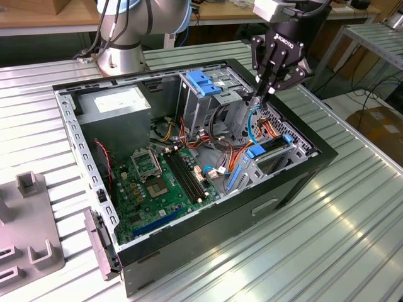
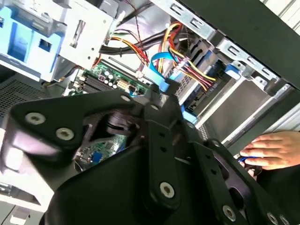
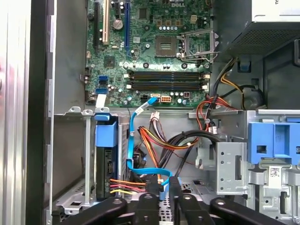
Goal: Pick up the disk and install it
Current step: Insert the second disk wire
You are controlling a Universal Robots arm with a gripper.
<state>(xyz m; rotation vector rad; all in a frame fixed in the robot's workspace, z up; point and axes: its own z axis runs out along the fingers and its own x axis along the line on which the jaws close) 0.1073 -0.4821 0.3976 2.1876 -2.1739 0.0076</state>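
— Exterior view first: what carries everything?

— A ribbed metal bench (image 1: 352, 233) holds the open computer case (image 1: 208, 233); grey fixtures (image 1: 28, 226) lie at the exterior view's left. Wooden tables (image 1: 38, 16) and a cardboard box (image 1: 381, 129) stand behind.

— And the hand?

— The hand (image 1: 264, 88) hangs inside the case beside the blue latch (image 1: 203, 82), its fingers drawn close together, gripping the end of the blue cable.

— The disk?

— The disk (image 3: 106, 161) sits on edge in its bay, blue rail showing, the blue cable not plugged in.
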